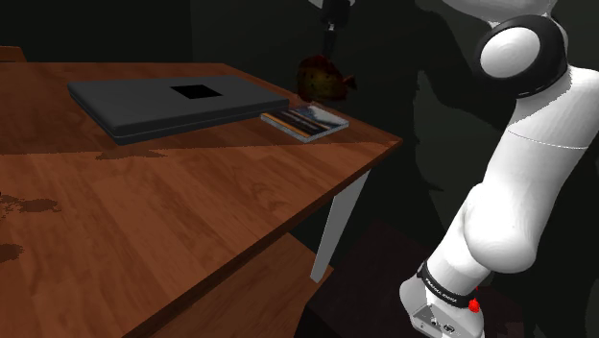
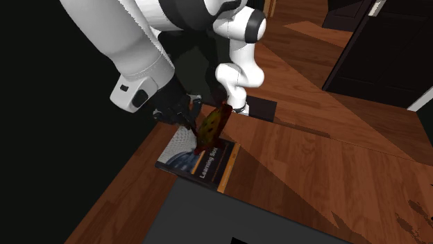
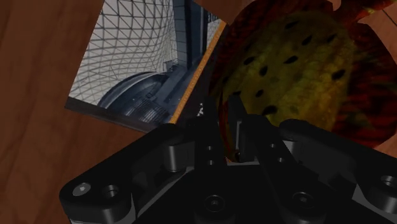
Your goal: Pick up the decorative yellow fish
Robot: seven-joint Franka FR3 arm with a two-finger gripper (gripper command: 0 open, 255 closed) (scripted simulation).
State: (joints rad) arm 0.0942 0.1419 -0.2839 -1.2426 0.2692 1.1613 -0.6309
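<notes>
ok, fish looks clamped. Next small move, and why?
Probably a slow, straight lift. The gripper is shut on the fish only by a thin edge, and the fish hangs tilted over the book. A sideways swing might twist it loose.

Fish (image 3: 299, 63): yellow, dark-spotted, red-brown fins. Book (image 3: 137, 63): grey-white lattice, orange stripe. Bench (image 1: 144, 221): reddish-brown wood grain.
</notes>
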